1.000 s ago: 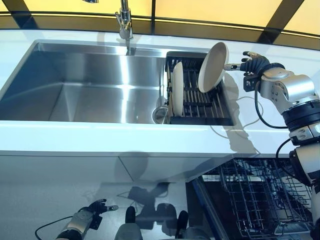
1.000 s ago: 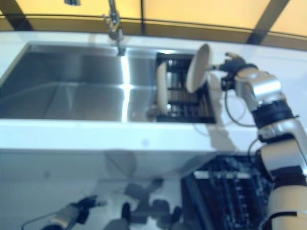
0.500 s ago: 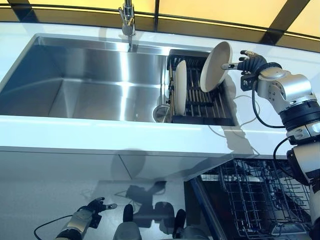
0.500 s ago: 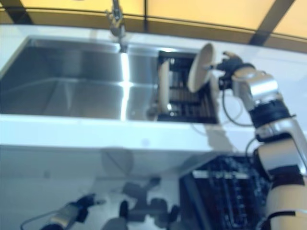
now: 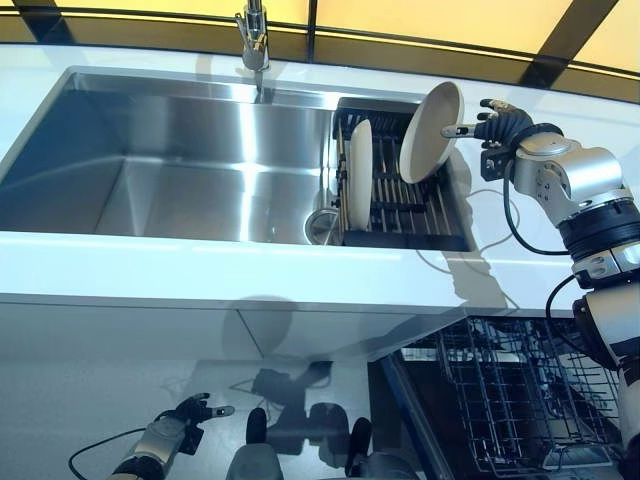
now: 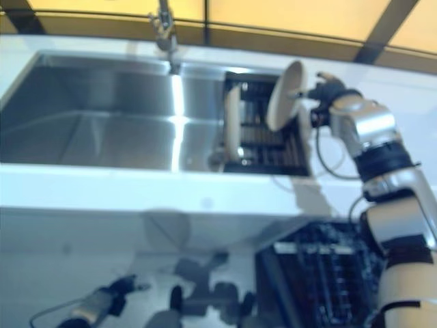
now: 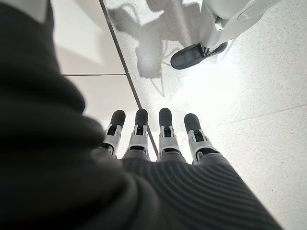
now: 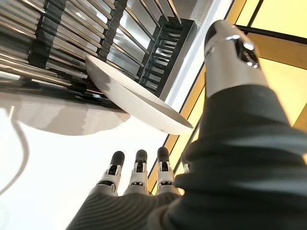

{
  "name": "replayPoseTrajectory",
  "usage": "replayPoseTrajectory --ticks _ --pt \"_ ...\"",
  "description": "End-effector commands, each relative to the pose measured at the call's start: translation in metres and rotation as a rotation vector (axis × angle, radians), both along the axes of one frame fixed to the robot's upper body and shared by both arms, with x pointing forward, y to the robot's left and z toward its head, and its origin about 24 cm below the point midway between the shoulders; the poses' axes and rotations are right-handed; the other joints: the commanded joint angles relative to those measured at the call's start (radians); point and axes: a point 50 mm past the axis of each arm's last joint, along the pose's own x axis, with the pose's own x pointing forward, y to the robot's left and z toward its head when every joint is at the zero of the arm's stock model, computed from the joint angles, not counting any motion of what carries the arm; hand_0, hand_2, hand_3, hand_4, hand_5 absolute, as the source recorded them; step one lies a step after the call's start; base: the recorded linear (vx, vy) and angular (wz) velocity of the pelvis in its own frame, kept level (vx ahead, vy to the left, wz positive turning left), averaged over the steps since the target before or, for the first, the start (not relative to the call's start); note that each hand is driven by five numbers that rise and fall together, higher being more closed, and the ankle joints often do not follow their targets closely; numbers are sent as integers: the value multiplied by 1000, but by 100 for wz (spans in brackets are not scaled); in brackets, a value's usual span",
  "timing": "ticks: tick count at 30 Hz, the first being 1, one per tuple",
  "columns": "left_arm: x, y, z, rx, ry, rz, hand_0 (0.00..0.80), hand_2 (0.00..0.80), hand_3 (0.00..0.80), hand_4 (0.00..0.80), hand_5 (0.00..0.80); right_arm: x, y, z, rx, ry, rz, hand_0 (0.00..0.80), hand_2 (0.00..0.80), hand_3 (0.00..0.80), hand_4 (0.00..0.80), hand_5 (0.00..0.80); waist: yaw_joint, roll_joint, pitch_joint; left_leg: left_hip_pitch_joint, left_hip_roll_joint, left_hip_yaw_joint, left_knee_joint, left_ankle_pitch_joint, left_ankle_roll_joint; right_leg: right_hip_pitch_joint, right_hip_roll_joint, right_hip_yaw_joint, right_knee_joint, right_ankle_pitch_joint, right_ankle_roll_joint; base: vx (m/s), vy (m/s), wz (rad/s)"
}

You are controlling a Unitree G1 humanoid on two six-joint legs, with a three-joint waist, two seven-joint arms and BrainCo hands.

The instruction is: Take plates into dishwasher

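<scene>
Plate (image 5: 430, 132) tilts up on rack (image 5: 400, 205), rim between right hand's open thumb and fingers; not gripped. Left hand (image 7: 158, 139) relaxed, far below.

I am looking down at a kitchen. A wide stainless steel sink (image 5: 190, 160) is set into a white countertop (image 5: 200, 265), with a chrome faucet (image 5: 253, 35) rising at its back edge. A black dish rack (image 5: 400, 195) with metal bars sits across the sink's right end, holding cream plates (image 5: 359, 172). Below the counter on the right, an open dishwasher shows its wire rack (image 5: 510, 400) pulled out. White cabinet fronts (image 5: 150, 330) run under the counter, above a pale speckled floor (image 7: 249, 81).
</scene>
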Motion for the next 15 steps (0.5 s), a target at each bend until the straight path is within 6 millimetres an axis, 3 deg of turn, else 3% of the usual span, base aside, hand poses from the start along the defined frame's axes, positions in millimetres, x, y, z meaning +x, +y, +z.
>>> replayPoseTrajectory --ticks 1,15 --pt "21 4 11 39 -43 -35 0 0 0 0 0 -5 -2 60 -82 -177 -35 0 0 0 0 0 30 2 -7 3 -24 -16 -4 -27 23 29 9 20 1 -22 27 0 0 0" --pt "25 1 12 24 -49 -27 0 0 0 0 0 -4 1 60 -73 -195 -24 0 0 0 0 0 27 6 -1 -3 -27 -15 -4 -26 24 24 6 18 1 -21 26 0 0 0"
